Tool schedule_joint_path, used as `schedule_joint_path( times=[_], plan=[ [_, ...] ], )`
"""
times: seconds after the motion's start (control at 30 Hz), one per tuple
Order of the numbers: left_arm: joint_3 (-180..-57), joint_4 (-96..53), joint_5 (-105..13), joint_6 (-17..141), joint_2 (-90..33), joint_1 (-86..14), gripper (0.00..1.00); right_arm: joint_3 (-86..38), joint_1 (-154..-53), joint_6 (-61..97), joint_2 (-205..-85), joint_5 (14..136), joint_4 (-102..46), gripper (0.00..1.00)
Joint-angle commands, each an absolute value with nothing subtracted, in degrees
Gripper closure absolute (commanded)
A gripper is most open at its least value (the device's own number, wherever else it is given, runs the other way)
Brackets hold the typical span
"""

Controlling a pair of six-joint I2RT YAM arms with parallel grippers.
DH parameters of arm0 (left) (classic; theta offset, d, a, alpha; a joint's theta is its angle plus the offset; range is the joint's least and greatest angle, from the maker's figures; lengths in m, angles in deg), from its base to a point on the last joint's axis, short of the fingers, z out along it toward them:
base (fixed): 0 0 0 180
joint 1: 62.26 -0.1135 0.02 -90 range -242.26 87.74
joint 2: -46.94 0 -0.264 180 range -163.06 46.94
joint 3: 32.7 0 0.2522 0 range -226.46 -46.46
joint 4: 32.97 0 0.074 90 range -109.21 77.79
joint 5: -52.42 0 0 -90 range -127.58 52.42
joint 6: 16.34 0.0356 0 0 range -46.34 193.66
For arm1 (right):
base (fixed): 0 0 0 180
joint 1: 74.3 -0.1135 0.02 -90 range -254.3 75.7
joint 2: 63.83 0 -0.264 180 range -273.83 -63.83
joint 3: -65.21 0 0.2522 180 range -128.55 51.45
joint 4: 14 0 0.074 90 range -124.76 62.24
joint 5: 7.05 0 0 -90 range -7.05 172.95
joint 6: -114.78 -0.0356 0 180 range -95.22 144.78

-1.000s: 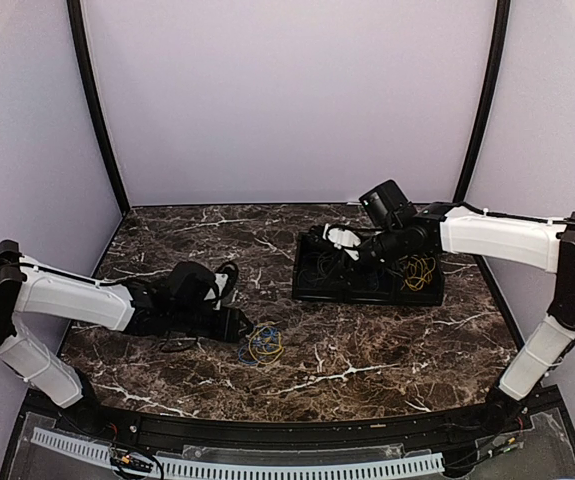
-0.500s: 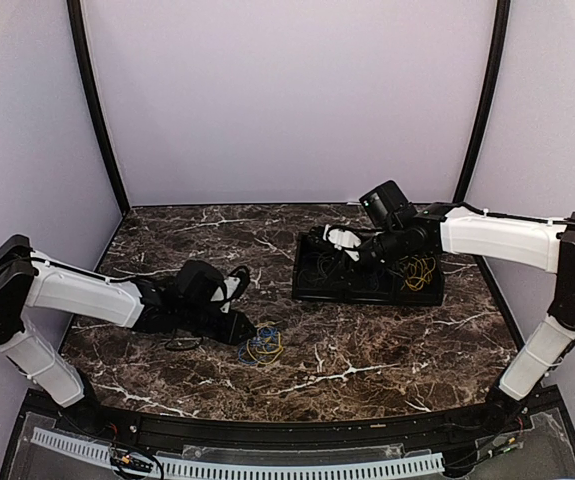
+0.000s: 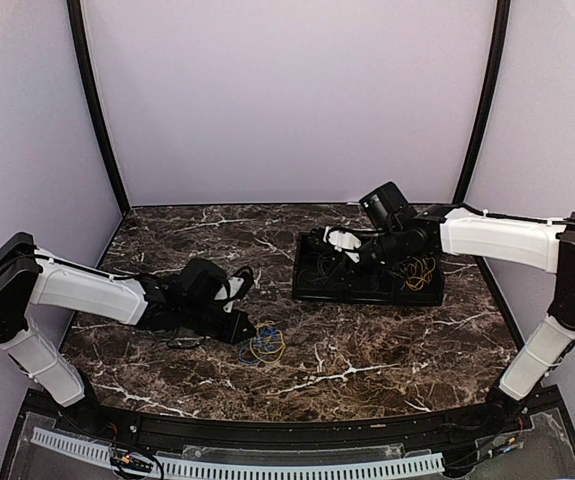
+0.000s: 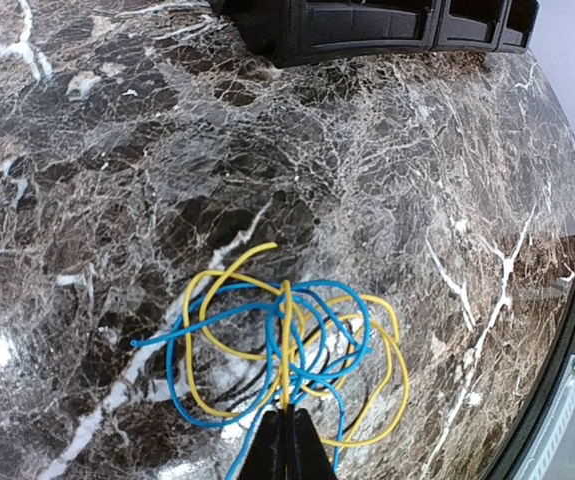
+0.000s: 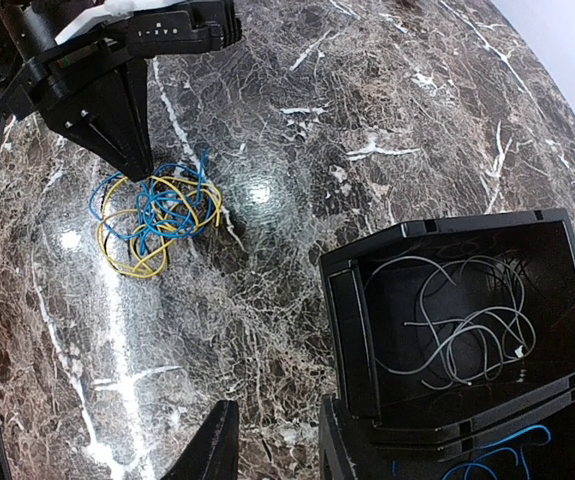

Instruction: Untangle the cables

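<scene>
A tangle of yellow and blue cables (image 3: 263,344) (image 4: 287,340) (image 5: 153,214) lies on the marble table, in front of the left arm. My left gripper (image 3: 248,333) (image 4: 287,414) is at the tangle's near edge, shut, with a yellow strand pinched between its tips. Pale grey cables (image 5: 467,325) lie coiled in one compartment of the black tray (image 3: 367,294) (image 5: 447,226). A yellow coil (image 3: 419,270) lies in the tray's right compartment and a blue cable (image 5: 497,462) in another. My right gripper (image 3: 327,248) (image 5: 278,405) hovers open at the tray's left edge, holding nothing.
The tray's top wall (image 4: 367,25) shows at the far edge of the left wrist view. The table's curved front rim (image 3: 297,420) runs in front of the tangle. Purple walls enclose the table on three sides.
The left arm slid right to the yellow-and-blue tangle and its jaws closed from half open onto a yellow strand. The right arm stayed still.
</scene>
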State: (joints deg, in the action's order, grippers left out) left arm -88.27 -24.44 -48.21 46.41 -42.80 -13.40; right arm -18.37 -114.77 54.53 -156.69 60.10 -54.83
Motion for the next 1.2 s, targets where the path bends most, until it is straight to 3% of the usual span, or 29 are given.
schedule_joint_path(
  times=[0.0,0.23,0.4,0.73,1.17],
  plan=[
    [-90.38,-22.07,-50.89,47.32,-39.12,-13.53,1.0,-17.87,-114.99,54.12,-155.69,59.92,-53.44,0.7],
    [-88.23,-26.02,-58.59,48.6,-26.85,-13.54,1.0,-18.81,-114.56,47.9,-155.79,54.41,-46.38,0.6],
    [-87.83,-24.88,-58.79,49.36,-21.72,-13.49,1.0,-25.67,-114.69,44.43,-162.3,41.95,-48.22,0.51],
    [-87.28,-25.29,-53.78,47.92,-15.69,-13.49,1.0,-31.61,-119.2,41.19,-170.98,27.84,-47.7,0.45],
    [-86.03,-25.65,-38.5,39.66,-9.26,-13.48,1.0,-31.05,-126.21,40.64,-178.97,35.64,-45.65,0.41]
  ],
)
